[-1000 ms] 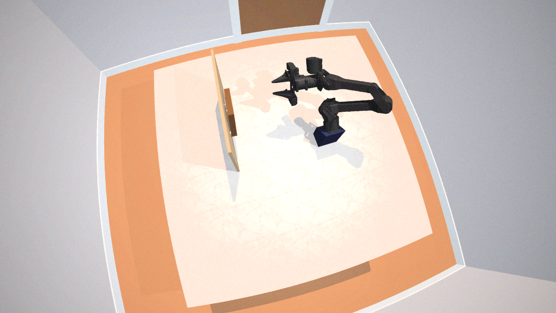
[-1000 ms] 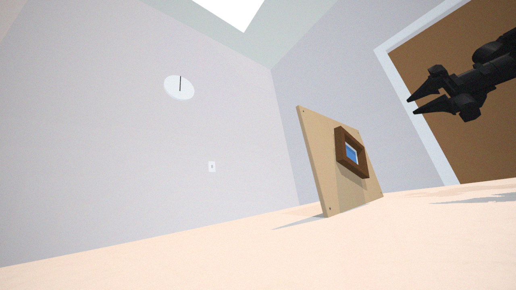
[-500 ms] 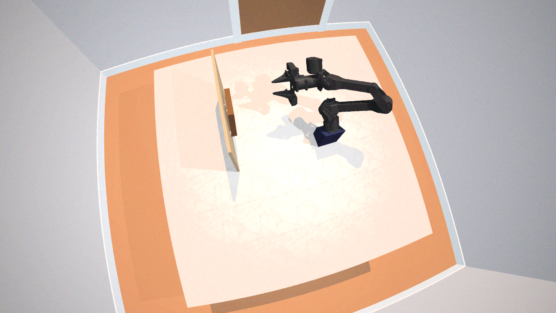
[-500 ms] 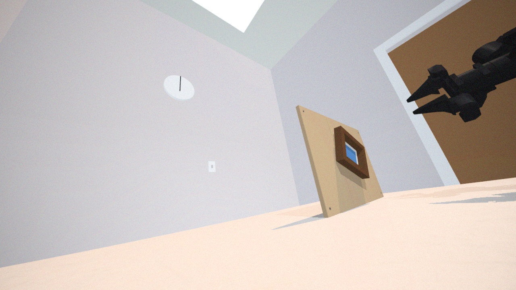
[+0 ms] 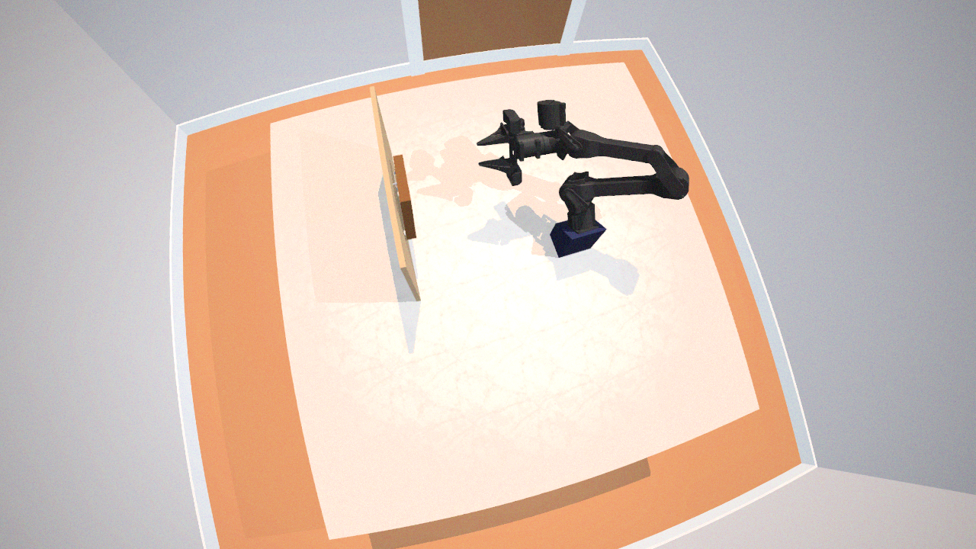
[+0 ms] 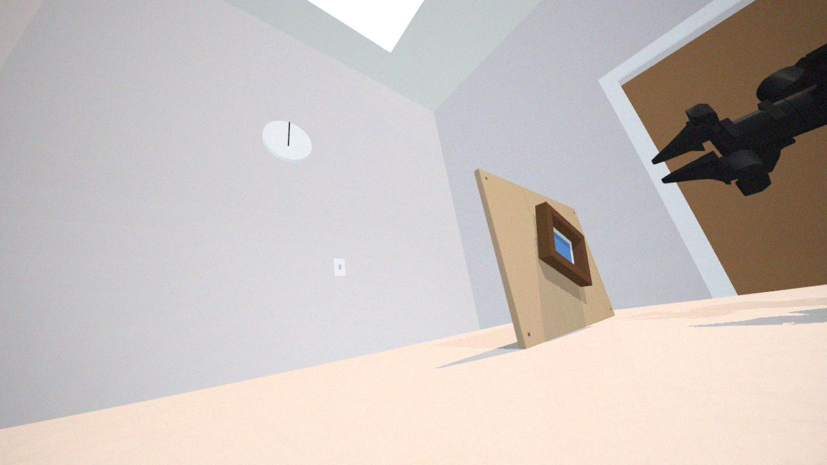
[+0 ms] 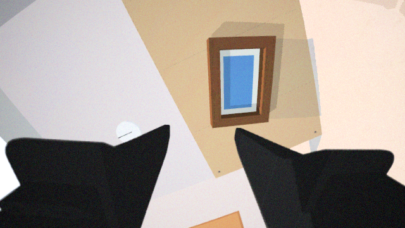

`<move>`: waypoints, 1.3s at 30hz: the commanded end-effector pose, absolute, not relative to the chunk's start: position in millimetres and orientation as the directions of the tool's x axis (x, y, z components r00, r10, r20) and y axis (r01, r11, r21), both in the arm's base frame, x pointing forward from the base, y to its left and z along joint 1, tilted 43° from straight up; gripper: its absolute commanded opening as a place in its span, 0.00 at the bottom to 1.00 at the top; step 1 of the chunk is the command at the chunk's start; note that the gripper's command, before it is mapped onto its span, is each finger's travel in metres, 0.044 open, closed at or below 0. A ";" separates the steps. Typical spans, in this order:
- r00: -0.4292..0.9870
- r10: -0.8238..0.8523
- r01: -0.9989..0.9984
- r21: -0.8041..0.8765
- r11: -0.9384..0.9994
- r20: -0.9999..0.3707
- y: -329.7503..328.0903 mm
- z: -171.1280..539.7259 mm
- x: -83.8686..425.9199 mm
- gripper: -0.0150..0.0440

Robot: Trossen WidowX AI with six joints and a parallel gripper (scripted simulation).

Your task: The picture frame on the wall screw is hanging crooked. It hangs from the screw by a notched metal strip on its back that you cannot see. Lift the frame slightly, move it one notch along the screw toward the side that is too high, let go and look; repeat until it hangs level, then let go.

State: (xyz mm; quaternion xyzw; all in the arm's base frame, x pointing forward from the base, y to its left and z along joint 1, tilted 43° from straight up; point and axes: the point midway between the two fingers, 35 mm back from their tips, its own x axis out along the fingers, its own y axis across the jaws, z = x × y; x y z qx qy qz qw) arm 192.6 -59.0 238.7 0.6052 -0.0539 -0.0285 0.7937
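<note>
The brown picture frame (image 5: 408, 219) (image 6: 543, 231) (image 7: 216, 82) with a blue picture hangs on the upright tan board (image 6: 508, 243) (image 7: 177, 47). It is clearly crooked against the board's edges: seen from the front, its left side is higher and its right side lower. The wrist view is turned, with up toward its left. The screw and the notched strip are hidden behind the frame. My gripper (image 5: 478, 153) (image 6: 658, 171) (image 7: 202, 132) is open and empty. It is in front of the board, well back from the frame and not touching it.
The board stands on the pale table top (image 5: 477, 382) (image 6: 347, 404), to the left of the arm's dark blue base (image 5: 576, 240). A round clock (image 6: 287, 140) (image 7: 127, 130) and a switch plate (image 6: 339, 266) are on the room wall. A brown door (image 5: 494, 27) is at the back.
</note>
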 end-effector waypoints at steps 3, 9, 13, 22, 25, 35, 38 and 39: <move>0.993 -0.106 -0.022 0.965 0.263 0.052 -58.2 239.0 192.6 0.69; 0.993 -0.106 -0.022 0.965 0.263 0.052 -58.2 239.0 192.6 0.69; 0.993 -0.106 -0.022 0.965 0.263 0.052 -58.2 239.0 192.6 0.69; 0.993 -0.108 -0.015 0.945 0.328 0.053 -78.5 232.2 227.0 0.69; 0.993 -0.107 -0.012 0.934 0.356 0.054 -84.2 225.1 242.7 0.69; 0.993 -0.106 -0.009 0.921 0.389 0.054 -87.8 214.4 259.6 0.69; 0.993 -0.106 -0.009 0.921 0.389 0.054 -87.8 214.4 259.6 0.69; 0.993 -0.106 -0.009 0.921 0.389 0.054 -87.8 214.4 259.6 0.69</move>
